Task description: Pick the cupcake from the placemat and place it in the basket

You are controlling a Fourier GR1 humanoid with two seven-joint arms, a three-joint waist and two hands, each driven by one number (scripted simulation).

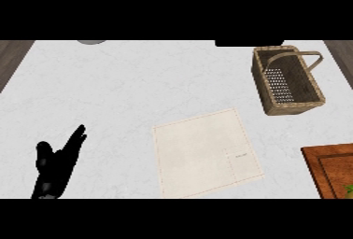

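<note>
A cream placemat (205, 153) lies flat on the white counter, a little right of centre, with nothing on it. No cupcake shows anywhere in the head view. A woven basket (286, 80) with a handle stands at the back right; its perforated floor is bare as far as I can see. My left hand (56, 165) shows at the lower left, fingers straight and pointing up, well left of the placemat and touching nothing. My right hand is out of the picture.
A wooden board or tray (331, 169) sits at the right edge, with a bit of green at its lower corner. A grey round object (92, 41) peeks in at the counter's far edge, top left.
</note>
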